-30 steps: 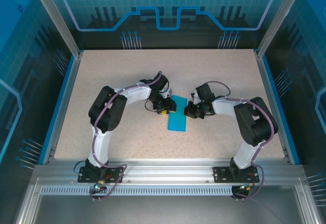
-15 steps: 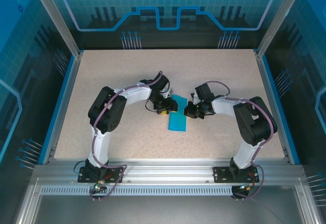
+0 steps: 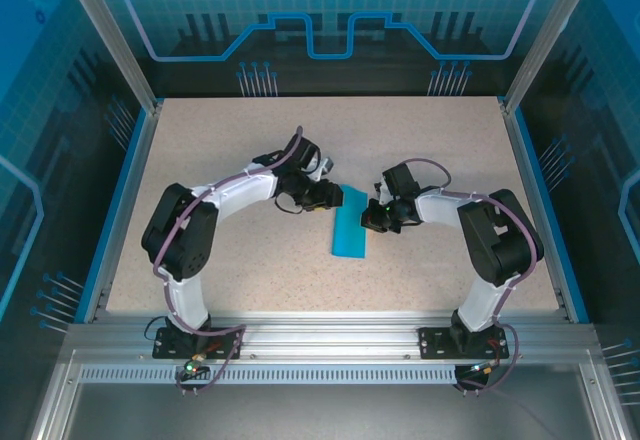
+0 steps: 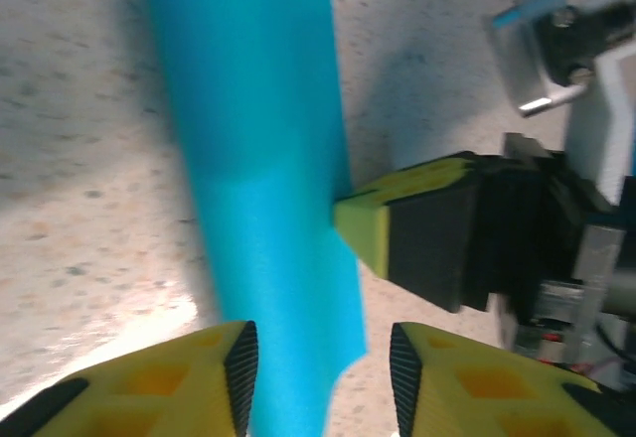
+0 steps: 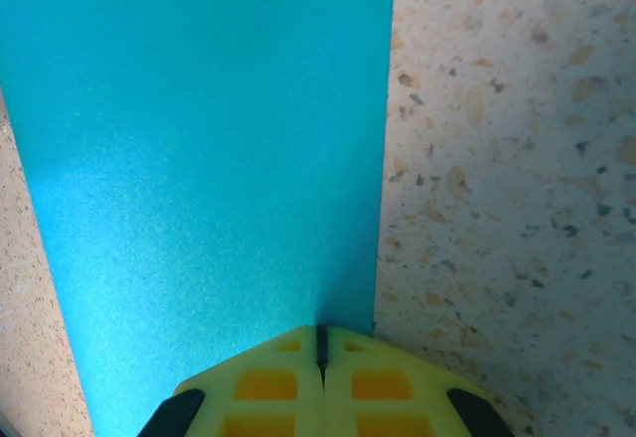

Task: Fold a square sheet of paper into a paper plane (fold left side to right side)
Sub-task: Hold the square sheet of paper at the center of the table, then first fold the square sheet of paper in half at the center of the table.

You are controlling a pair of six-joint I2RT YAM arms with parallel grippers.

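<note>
square sheet of paper [image 3: 349, 225] lies mid-tabletop [image 3: 230, 140], folded to a narrow strip with its long axis near-far. Thin, matte, bright blue, crisp right edge. right gripper [image 3: 372, 218] is on that right edge, jaws closed tight, yellow tips touching the paper. left gripper [image 3: 330, 197] is at the far-left end, jaws partly apart and hovering clear of the strip, not clamped as far as I can see. Surface is speckled beige.
</note>
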